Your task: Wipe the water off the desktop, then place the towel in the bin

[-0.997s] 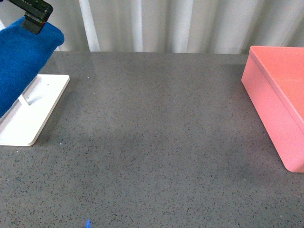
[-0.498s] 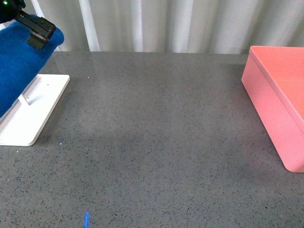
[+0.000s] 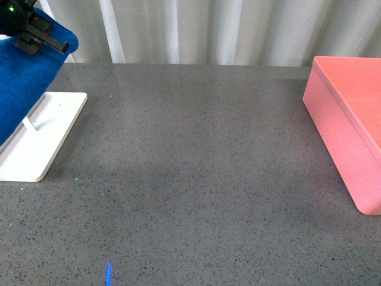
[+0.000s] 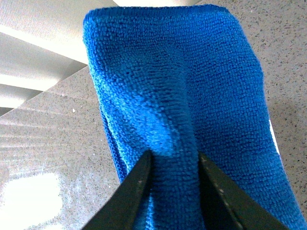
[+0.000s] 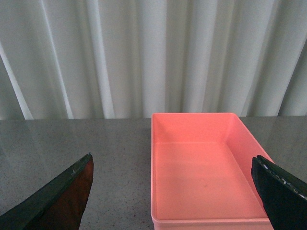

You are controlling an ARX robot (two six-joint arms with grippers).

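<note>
The blue towel (image 3: 24, 89) hangs at the far left of the front view, draped over the white rack base (image 3: 44, 134). My left gripper (image 3: 38, 36) is shut on its upper edge. In the left wrist view both dark fingers pinch a fold of the towel (image 4: 182, 96), with the left gripper (image 4: 175, 155) closed tight on the cloth. The pink bin (image 3: 351, 131) stands at the right edge of the dark grey desktop (image 3: 196, 167). My right gripper (image 5: 172, 163) is open, its fingers spread wide in front of the empty bin (image 5: 201, 116). Water does not show on the desktop.
A pale pleated curtain (image 3: 208, 30) closes off the far edge of the desktop. The white rack base has a small upright piece on it, partly hidden by the towel. A small blue mark (image 3: 108, 274) lies near the front edge.
My left gripper has shifted left and slightly up, carrying the towel's top edge with it. The bin and rack base have not moved.
</note>
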